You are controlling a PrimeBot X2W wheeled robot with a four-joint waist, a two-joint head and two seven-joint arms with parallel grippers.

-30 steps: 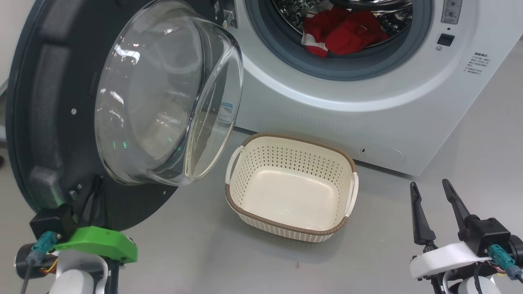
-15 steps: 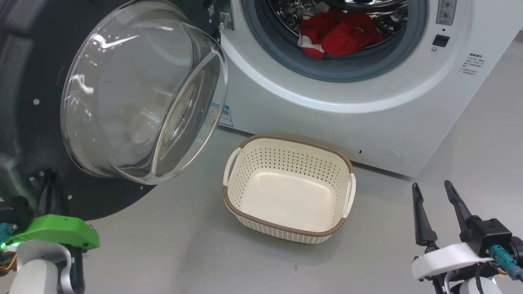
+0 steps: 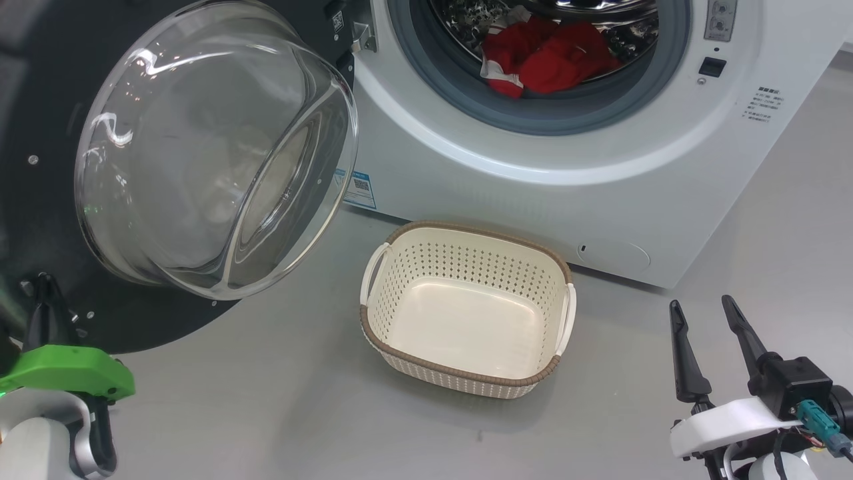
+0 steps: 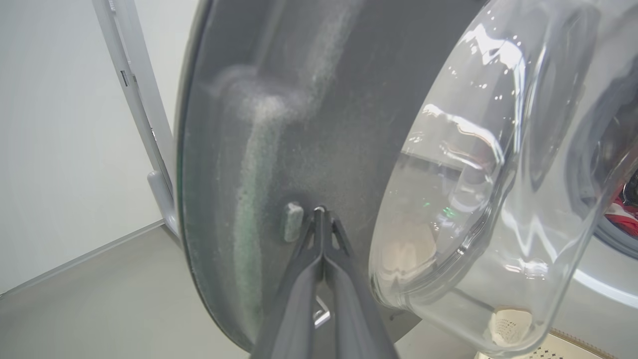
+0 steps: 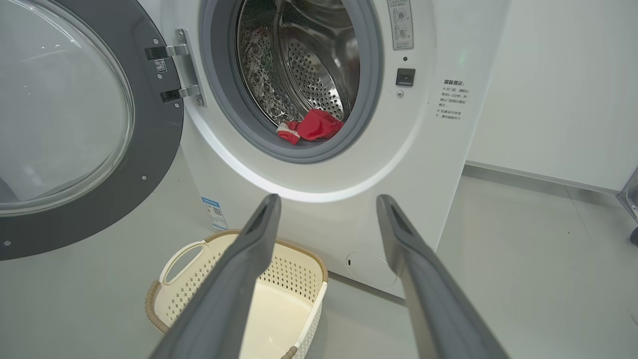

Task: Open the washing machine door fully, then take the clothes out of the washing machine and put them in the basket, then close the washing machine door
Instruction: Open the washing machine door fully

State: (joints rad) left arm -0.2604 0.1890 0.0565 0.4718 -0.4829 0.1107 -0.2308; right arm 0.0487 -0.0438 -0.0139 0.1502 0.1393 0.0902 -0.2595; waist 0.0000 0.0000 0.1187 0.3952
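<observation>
Grey glossy floor; white wall; basket on floor

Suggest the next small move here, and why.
Probably push the round black-rimmed glass door slightly wider with the shut left gripper, whose tips touch its inner face; the red clothes lie in the steel drum, the cream perforated basket empty.

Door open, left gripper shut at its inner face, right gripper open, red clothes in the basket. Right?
Not quite. The clothes lie in the drum of the washing machine, not in the basket, which is empty; the head view shows both. The rest holds: washing machine door open, left gripper shut at its inner face, right gripper open.
</observation>
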